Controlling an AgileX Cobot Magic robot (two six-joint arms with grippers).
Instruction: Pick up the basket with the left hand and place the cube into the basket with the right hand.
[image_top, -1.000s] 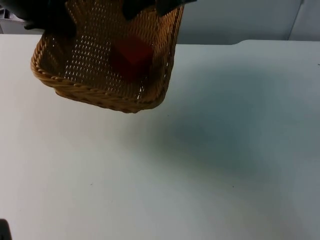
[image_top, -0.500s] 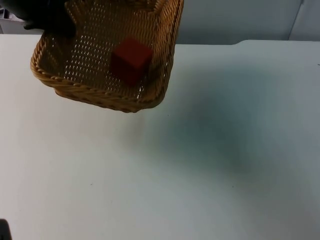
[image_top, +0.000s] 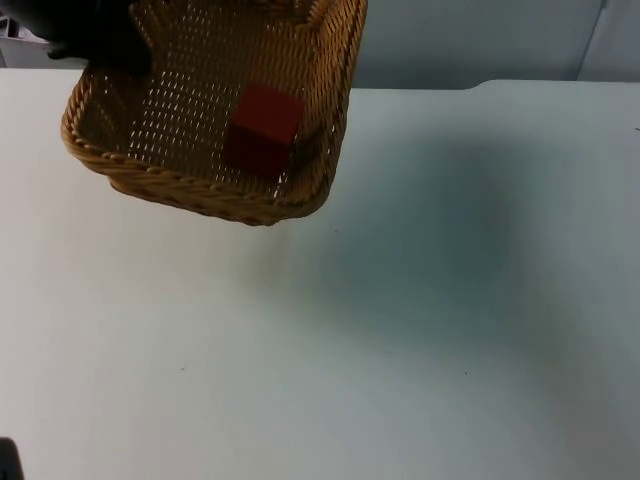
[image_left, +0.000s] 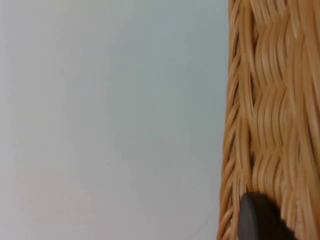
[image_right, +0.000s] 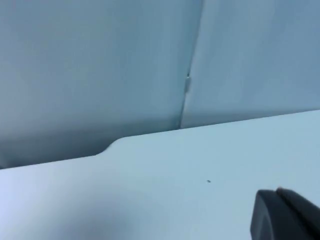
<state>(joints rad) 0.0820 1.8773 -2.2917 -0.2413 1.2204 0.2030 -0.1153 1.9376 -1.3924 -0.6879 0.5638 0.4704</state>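
The left tool (image_top: 95, 45) grips the wicker basket (image_top: 190, 190) by its far left rim; in the left wrist view a black fingertip (image_left: 255, 220) presses the woven wall. The basket hangs tilted above the white tabletop (image_top: 400, 330), its long axis running left to right. The red cube (image_top: 263, 128) lies inside, right of centre. The right tool's fingertip (image_right: 285, 215) hovers over bare tabletop near the grey partition wall (image_right: 100, 65); it is shut.
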